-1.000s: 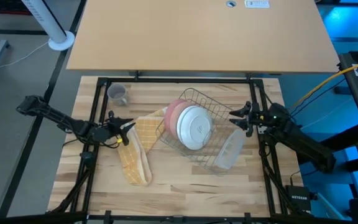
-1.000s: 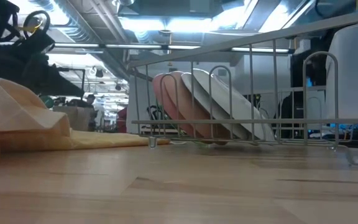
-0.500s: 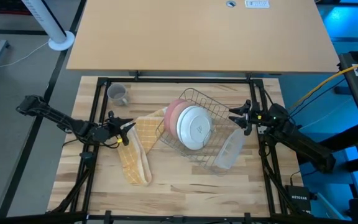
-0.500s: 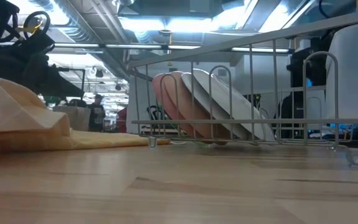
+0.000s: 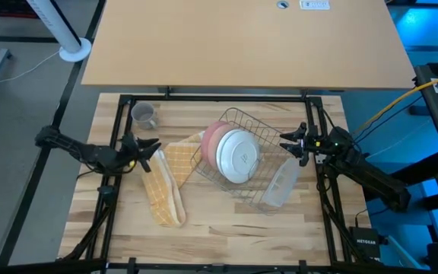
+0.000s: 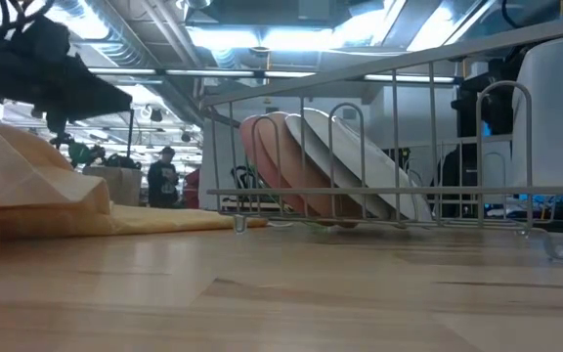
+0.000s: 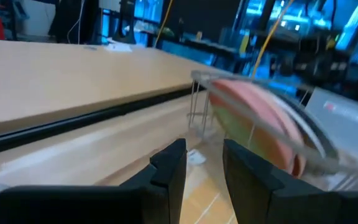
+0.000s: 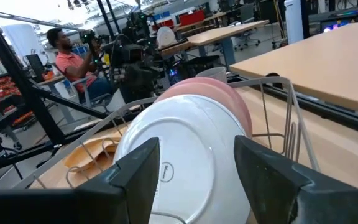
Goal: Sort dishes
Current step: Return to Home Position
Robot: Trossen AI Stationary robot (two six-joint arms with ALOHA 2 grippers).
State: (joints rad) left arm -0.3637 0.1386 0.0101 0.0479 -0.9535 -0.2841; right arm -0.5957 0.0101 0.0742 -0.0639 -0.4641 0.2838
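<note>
- NETGEAR readable on one box (image 5: 365, 243)
- rack (image 5: 262, 135): one white plate (image 5: 238, 156), one pink plate (image 5: 212, 138); one grey mug (image 5: 144, 114) outside
- left gripper (image 5: 150, 145) slightly parted, right gripper (image 5: 287, 141) wide; both empty

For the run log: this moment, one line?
left gripper open, by cloth | right gripper open, beside rack | white plate, pink plate in rack | mug on table

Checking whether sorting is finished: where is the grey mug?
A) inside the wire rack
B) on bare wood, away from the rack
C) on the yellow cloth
B: the grey mug stands on bare wood, apart from the wire rack and the yellow cloth.
</note>
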